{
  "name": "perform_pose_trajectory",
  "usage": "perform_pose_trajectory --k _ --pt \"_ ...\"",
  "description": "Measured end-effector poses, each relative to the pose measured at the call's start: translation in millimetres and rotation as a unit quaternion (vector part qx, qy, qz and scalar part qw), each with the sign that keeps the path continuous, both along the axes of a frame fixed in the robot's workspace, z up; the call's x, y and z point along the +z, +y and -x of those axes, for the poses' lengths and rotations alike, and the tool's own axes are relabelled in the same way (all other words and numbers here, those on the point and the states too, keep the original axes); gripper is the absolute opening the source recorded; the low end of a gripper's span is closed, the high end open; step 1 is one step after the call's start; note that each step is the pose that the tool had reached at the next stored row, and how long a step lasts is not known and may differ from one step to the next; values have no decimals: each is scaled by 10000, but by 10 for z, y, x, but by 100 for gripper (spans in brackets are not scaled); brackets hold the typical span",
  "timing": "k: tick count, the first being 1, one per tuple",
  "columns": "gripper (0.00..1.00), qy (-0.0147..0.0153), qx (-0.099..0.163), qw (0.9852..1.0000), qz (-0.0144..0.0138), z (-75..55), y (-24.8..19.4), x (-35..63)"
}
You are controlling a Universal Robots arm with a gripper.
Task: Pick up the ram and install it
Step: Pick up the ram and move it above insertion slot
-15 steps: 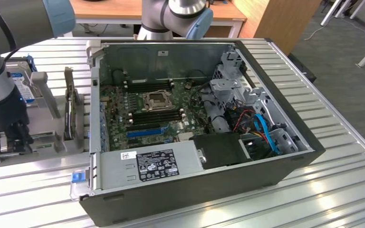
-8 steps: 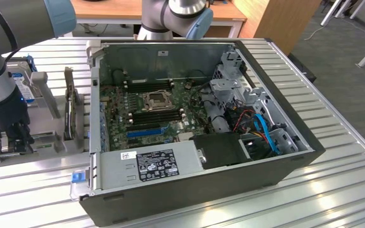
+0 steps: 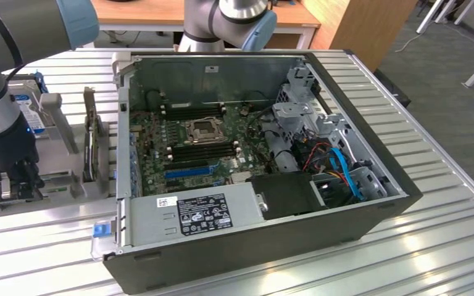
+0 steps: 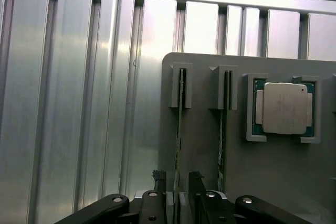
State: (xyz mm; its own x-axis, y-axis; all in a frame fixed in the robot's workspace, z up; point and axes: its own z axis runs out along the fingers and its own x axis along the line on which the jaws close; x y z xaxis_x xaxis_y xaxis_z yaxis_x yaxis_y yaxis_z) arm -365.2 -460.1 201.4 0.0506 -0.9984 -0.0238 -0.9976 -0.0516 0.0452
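The ram (image 4: pixel 179 124) is a thin green stick standing on edge in a slot of the grey holder (image 4: pixel 202 150). My gripper (image 4: pixel 177 179) is open, with one fingertip on each side of the stick's near end and a small gap on both sides. In the exterior view the gripper (image 3: pixel 19 184) hangs low over the holder (image 3: pixel 60 191) at that view's left, beside the open computer case (image 3: pixel 369 203). The motherboard's dark memory slots (image 3: pixel 204 148) lie inside the case next to the processor socket.
A second green stick (image 4: pixel 224 124) stands in the neighbouring slot, and a processor chip (image 4: pixel 284 107) lies in a pocket beside it. A dark expansion card (image 3: pixel 94 145) stands upright on the holder. The ribbed metal table (image 3: pixel 434 246) surrounds the case.
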Motion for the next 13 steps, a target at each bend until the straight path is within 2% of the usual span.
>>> perform_pose_trajectory --k 13 --pt "31 0 1 10000 0 0 -1 0"
